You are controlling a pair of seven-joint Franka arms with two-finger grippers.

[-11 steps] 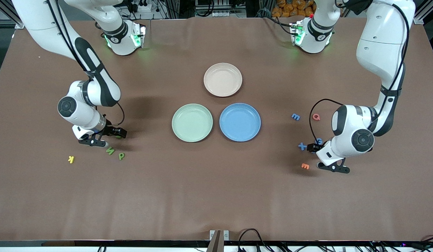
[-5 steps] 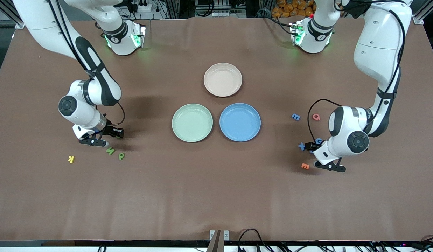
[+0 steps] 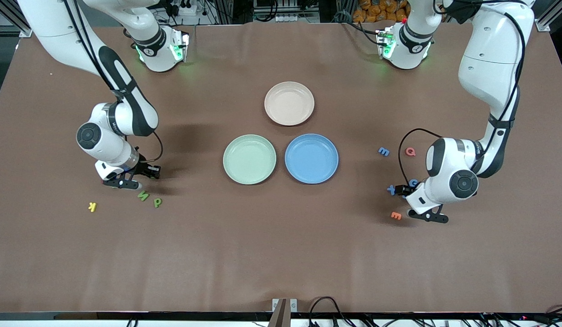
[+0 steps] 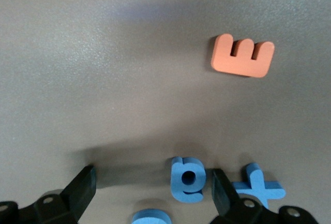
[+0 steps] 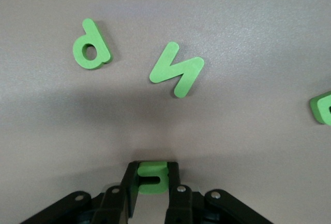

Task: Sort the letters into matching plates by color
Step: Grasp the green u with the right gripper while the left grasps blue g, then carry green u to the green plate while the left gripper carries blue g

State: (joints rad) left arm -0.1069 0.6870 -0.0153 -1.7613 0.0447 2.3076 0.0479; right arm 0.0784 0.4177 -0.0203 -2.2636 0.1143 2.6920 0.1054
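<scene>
1. Right claw [image 5: 153, 182] is clamped on a small green foam letter [image 5: 151, 174], pinched flat between the fingertips low on the brown counter [image 3: 281, 254]. Looks like a pick just made, lift pending.
2. Green foam "N" [image 5: 177, 74] and green foam "p" [image 5: 92, 46] lie just ahead of that claw, another green letter [image 5: 323, 107] off to the side, all loose.
3. Left claw [image 4: 150, 193] is spread wide, straddling a blue foam "g" [image 4: 187, 178]; blue foam "x" [image 4: 258, 185] sits just outside one finger, orange foam "E" [image 4: 243, 55] further ahead.
4. Pale mint green plate [image 3: 249, 159] and medium blue plate [image 3: 311, 158] sit side by side mid-counter between both claws, both empty.
</scene>
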